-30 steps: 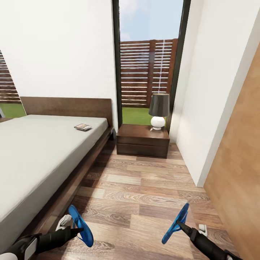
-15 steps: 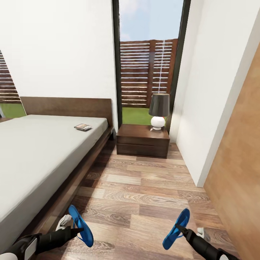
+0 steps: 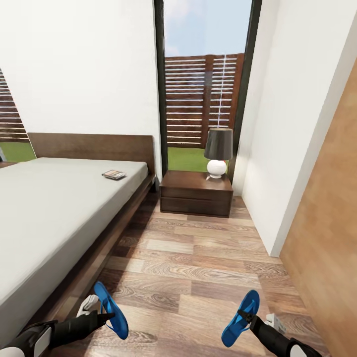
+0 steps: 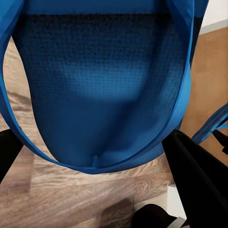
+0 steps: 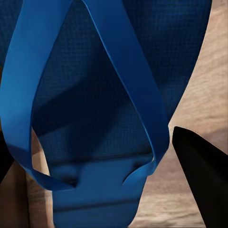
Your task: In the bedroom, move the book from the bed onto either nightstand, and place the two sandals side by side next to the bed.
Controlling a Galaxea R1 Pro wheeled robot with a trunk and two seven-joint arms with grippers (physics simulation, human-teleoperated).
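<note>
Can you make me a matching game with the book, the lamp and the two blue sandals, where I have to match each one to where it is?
Things:
1. book
2. lamp
3. left sandal
4. right sandal

Places:
A. in the right gripper, over the floor near the wooden door
B. on the grey mattress, near the headboard
C. in the left gripper, close beside the bed
D. on top of the nightstand

Right pairs: 1-B, 2-D, 3-C, 4-A
</note>
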